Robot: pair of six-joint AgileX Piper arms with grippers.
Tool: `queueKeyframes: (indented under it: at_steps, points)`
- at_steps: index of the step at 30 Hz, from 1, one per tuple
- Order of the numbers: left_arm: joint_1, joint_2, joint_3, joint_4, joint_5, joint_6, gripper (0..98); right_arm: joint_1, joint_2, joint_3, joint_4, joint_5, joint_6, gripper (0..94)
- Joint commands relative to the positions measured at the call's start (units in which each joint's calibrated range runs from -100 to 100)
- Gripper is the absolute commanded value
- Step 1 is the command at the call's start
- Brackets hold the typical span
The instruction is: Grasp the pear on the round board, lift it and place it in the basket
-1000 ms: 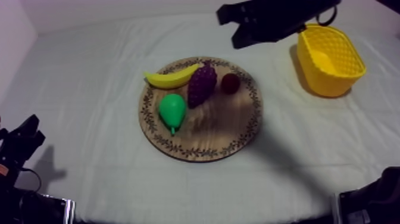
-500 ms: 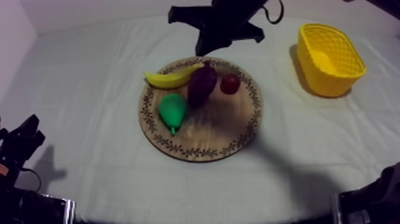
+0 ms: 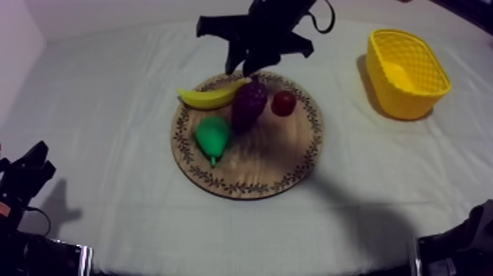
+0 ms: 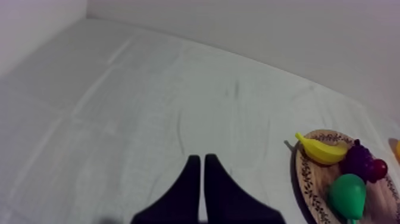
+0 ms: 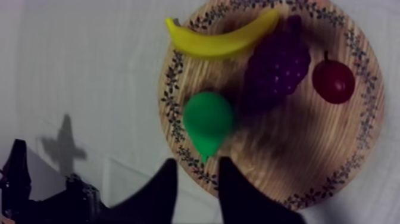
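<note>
Since a second ago my right arm has swung from beside the yellow basket (image 3: 411, 103) across to the far rim of the wooden board (image 3: 271, 158); the fruit lies as before. Nearest, my left gripper (image 4: 202, 161) rests low over the cloth (image 3: 110, 132), fingers pressed together on nothing. On the board the pear (image 3: 213, 136) lies at 9 o'clock, the grapes (image 3: 249, 104) at 12, the banana (image 3: 209, 96) at 11 and the small red fruit (image 3: 284, 103) at 1. My right gripper (image 5: 197, 164) hangs over the board, fingers spread wide and holding nothing, near the pear's narrow end. The basket stands at the board's 2 o'clock, well apart.
</note>
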Motion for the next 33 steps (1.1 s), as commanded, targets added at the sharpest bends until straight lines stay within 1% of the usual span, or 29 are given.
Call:
queueKeyframes:
  at_steps: [1,3,4,6,8,13,24,33]
  points:
    - [0.0,-0.02,-0.05,-0.01,0.01,0.0,0.1,-0.47,0.13,0.77,0.46,-0.18,0.0,53.9]
    - [0.0,-0.02,-0.05,-0.01,0.01,0.0,0.1,-1.02,0.47,1.32,0.64,-0.08,0.05,66.5]
    - [0.0,-0.02,-0.05,-0.01,0.01,0.0,0.1,-1.25,0.68,1.48,0.65,0.04,0.08,71.1]
    - [0.0,-0.02,-0.05,-0.01,0.01,0.0,0.1,-1.62,1.2,1.64,0.59,0.15,-0.07,77.0]
    - [0.0,-0.02,-0.05,-0.01,0.01,0.0,0.1,-1.86,1.89,1.66,0.5,-0.04,-0.24,80.0]
    - [0.0,-0.02,-0.05,-0.01,0.01,0.0,0.1,-2.24,4.59,1.1,0.15,-0.61,-0.39,82.3]
    - [0.0,-0.02,-0.05,-0.01,0.01,0.0,0.1,-3.37,15.32,-3.96,-0.28,-0.02,-0.41,82.6]
    - [0.0,-0.02,-0.05,-0.01,0.01,0.0,0.1,-3.23,25.41,-13.07,-1.49,4.01,0.1,82.3]
